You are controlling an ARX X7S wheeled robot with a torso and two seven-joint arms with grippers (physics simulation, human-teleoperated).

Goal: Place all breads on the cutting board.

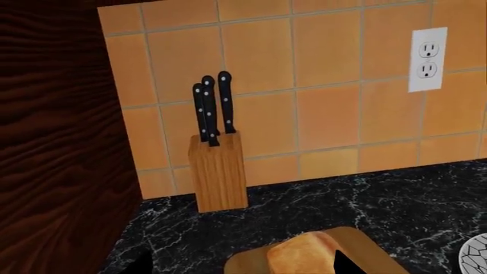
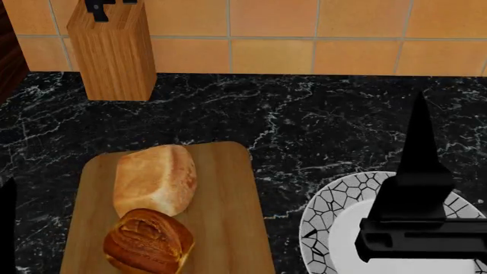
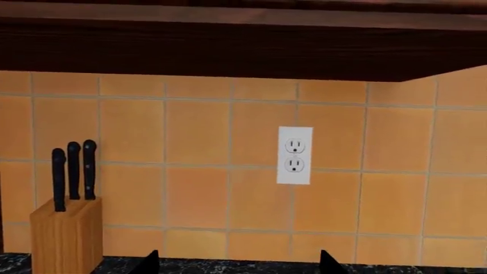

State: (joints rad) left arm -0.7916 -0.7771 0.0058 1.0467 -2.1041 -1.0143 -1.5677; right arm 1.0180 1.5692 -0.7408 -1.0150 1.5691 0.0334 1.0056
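Both breads, loaf chunk (image 2: 156,178) and roll (image 2: 148,240), sit on the cutting board (image 2: 228,217) lower left; your right gripper (image 2: 417,240), jaws' state unreadable, could clip the plate (image 2: 323,220) w/ careless retraction.

Both breads lie on the cutting board (image 2: 228,217), the loaf (image 2: 156,178) behind and touching the roll (image 2: 148,240). A plate (image 2: 327,222) sits on the counter (image 2: 304,120) to the board's right (just beside it). The knife block (image 2: 113,51) stands behind the board against the tiled wall (image 2: 320,34), an outlet (image 3: 295,155) to its right.
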